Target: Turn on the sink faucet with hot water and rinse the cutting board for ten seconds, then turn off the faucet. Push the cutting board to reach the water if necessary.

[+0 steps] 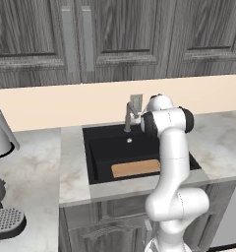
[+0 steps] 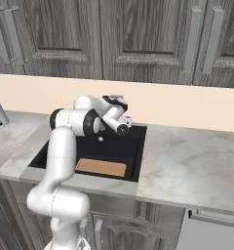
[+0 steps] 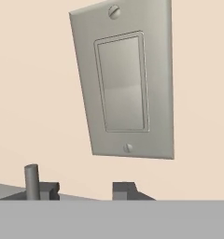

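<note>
The black sink (image 1: 103, 152) (image 2: 133, 144) is set in the marble counter. A tan cutting board (image 1: 136, 168) (image 2: 100, 167) lies flat on the basin floor near its front wall. The grey faucet (image 1: 129, 117) stands at the basin's back edge, right in front of my hand. My gripper (image 3: 86, 191) points at the beige wall, its fingertips (image 3: 125, 190) apart with only wall between them, so it is open. A grey post of the faucet (image 3: 31, 181) rises just left of the left fingertip. The water is out of view.
A grey wall switch plate (image 3: 123, 84) (image 1: 136, 101) hangs on the backsplash just above the faucet. A grey kettle (image 1: 1, 134) stands on the left counter. Dark wood cabinets (image 1: 115, 34) hang overhead. Bare marble counter (image 2: 197, 156) extends right of the sink.
</note>
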Tool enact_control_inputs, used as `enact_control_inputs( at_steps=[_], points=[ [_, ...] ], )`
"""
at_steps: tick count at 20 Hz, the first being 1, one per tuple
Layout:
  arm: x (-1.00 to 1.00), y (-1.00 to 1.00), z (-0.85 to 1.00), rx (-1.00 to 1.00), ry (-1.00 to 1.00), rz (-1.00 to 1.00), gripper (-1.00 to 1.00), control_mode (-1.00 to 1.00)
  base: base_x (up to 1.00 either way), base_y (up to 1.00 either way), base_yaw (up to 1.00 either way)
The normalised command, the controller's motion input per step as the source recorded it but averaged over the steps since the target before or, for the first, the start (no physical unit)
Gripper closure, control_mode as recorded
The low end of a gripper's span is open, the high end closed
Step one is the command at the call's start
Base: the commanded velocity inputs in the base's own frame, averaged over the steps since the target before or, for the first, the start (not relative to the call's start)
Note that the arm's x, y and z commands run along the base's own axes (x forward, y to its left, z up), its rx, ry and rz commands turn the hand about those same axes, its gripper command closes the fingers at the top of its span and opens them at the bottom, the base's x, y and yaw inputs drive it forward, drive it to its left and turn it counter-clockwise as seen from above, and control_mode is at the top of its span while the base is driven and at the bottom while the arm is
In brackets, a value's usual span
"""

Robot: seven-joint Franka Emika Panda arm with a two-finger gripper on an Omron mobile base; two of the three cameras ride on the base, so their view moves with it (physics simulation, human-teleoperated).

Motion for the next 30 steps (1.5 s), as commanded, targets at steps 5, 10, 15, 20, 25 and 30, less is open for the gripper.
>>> enact_control_inputs(
  at_steps=[5, 10, 15, 20, 25, 30],
  points=[
    [-0.02, -0.38, 0.00, 0.00, 0.00, 0.00, 1.00, -1.00, 0.00, 0.00, 0.00],
    [-0.04, -0.52, 0.00, 0.00, 0.00, 0.00, 1.00, -1.00, 0.00, 0.00, 0.00],
    [-0.06, -0.71, 0.00, 0.00, 0.00, 0.00, 1.00, -1.00, 0.00, 0.00, 0.00],
    [-0.07, -0.72, 0.00, 0.00, 0.00, 0.00, 1.00, -1.00, 0.00, 0.00, 0.00],
    [-0.14, -0.74, 0.00, 0.00, 0.00, 0.00, 1.00, -1.00, 0.00, 0.00, 0.00],
    [-0.18, -0.74, 0.00, 0.00, 0.00, 0.00, 1.00, -1.00, 0.00, 0.00, 0.00]
  ],
)
